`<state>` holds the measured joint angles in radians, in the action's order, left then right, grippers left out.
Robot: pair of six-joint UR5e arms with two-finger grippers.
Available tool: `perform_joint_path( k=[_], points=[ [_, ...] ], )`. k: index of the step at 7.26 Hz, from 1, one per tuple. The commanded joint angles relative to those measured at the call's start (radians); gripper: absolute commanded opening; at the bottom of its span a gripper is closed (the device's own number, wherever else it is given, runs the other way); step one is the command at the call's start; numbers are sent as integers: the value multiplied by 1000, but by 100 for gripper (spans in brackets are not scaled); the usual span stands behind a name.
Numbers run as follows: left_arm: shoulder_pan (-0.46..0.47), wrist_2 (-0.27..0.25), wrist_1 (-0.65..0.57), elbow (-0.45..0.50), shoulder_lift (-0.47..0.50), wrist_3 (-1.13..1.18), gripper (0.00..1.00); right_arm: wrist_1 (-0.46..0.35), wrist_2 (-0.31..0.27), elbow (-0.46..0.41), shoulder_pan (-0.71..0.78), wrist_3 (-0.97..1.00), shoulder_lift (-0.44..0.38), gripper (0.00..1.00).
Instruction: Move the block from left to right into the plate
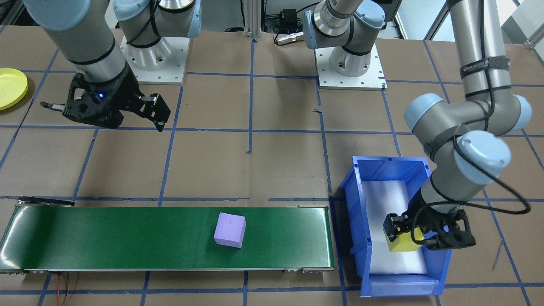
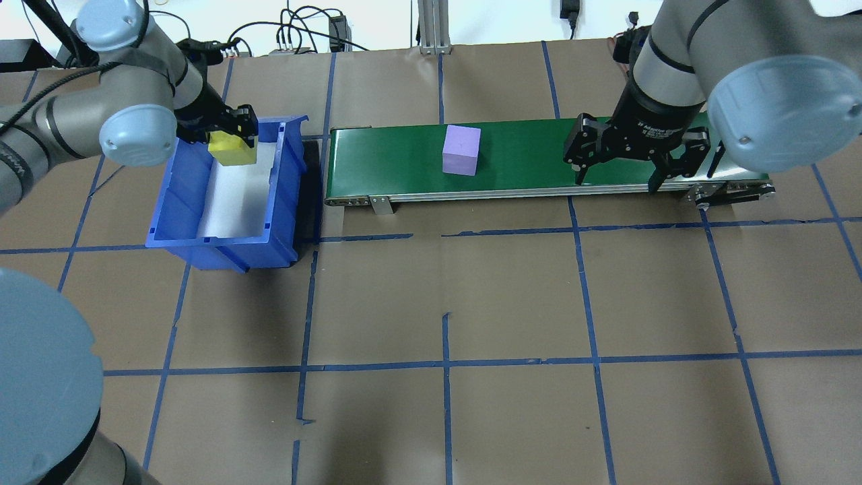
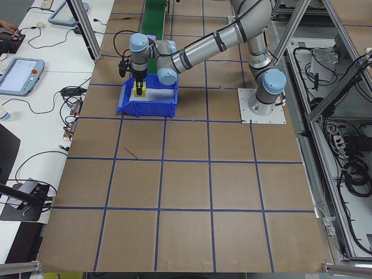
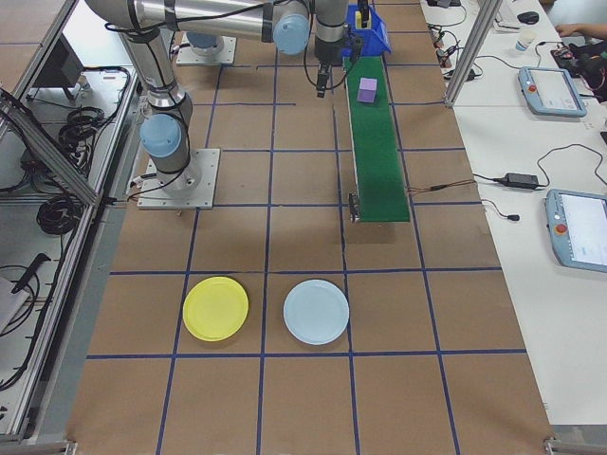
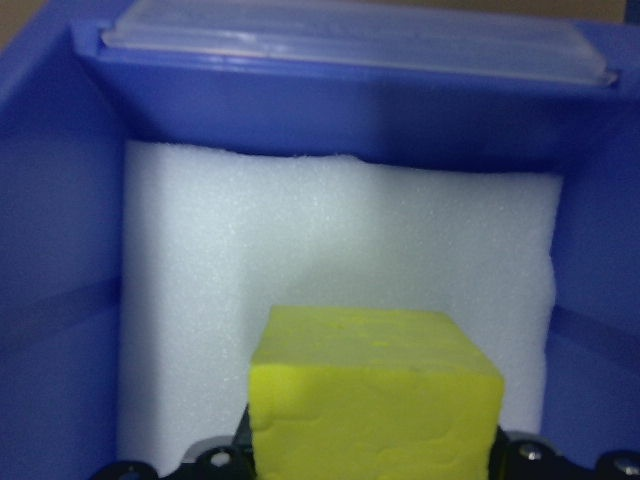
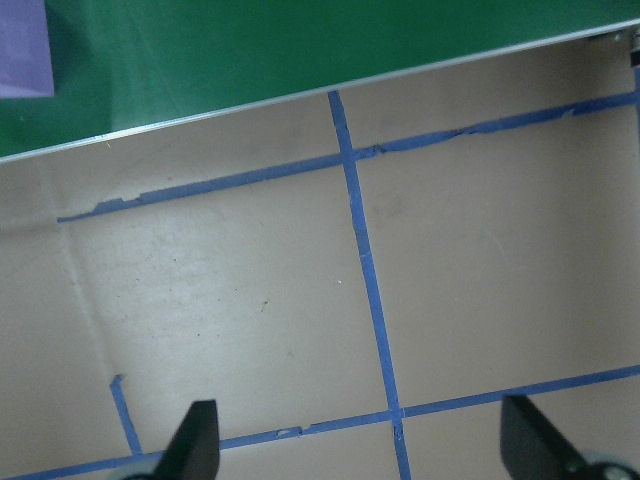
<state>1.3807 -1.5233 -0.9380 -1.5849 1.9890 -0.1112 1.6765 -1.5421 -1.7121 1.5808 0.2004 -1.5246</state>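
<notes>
My left gripper (image 1: 418, 238) (image 2: 232, 138) is shut on a yellow block (image 1: 403, 243) (image 2: 232, 149) (image 5: 375, 400) inside the blue bin (image 1: 353, 204) (image 2: 168, 209), over its white foam lining. A purple block (image 1: 230, 230) (image 2: 461, 149) (image 6: 22, 45) rests on the green conveyor belt (image 1: 127, 238) (image 2: 525, 162). My right gripper (image 1: 102, 117) (image 2: 616, 180) (image 6: 360, 450) hangs open and empty above the table, near the belt's other end and apart from the purple block. The yellow plate (image 1: 10, 87) (image 4: 215, 308) lies on the table far to the robot's right.
A light blue plate (image 4: 316, 312) lies beside the yellow one. The bin stands close to the conveyor's left end. Brown paper with blue tape lines covers the table. Both arm bases (image 1: 155, 55) (image 1: 350, 63) stand at the back.
</notes>
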Motion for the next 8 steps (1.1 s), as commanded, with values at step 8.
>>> perform_joint_path(
  k=[8],
  points=[
    [244, 121, 60, -10, 83, 50, 26, 331, -64, -22, -140, -68, 150, 100]
  ],
)
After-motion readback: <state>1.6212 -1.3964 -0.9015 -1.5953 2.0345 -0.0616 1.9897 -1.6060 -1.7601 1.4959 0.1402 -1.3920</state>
